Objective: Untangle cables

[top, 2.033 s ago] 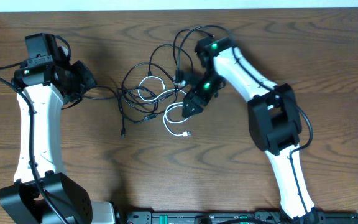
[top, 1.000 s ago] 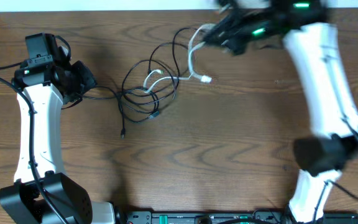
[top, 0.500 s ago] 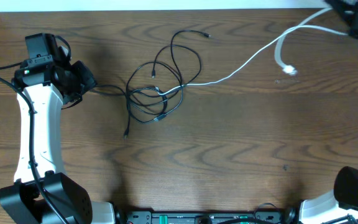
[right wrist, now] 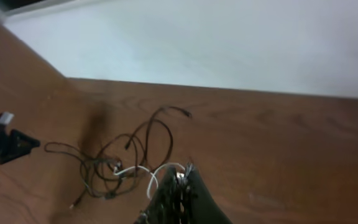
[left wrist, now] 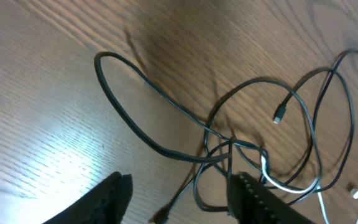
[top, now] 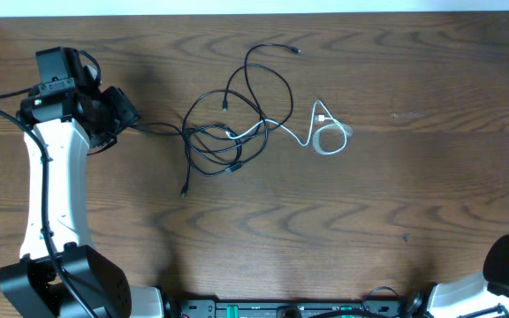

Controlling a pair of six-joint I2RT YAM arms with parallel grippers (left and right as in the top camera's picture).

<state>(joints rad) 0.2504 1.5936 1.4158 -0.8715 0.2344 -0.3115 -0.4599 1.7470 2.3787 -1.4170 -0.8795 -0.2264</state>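
1. Lying in a loose tangle at the middle of the table (top: 369,221) in the overhead view, the black cables (top: 228,132) loop over each other. The white cable (top: 330,140) runs out of the tangle's right side and ends in a small coil just beside it. The left pincer (top: 127,115) sits near the tangle's left edge, where 1 black strand reaches toward it. The right pincer is only partly in this view, at the top right corner.
2. In the left wrist view, the left pincer (left wrist: 179,199) has its 2 fingers standing apart with nothing clamped. The black cables (left wrist: 230,144) lie on the wood ahead, and the white cable (left wrist: 284,185) crosses under them at lower right.
3. In the right wrist view, the right pincer (right wrist: 179,193) is fully closed and looks empty, high above the table. The black cables (right wrist: 104,168) and white cable (right wrist: 151,177) lie far below it.
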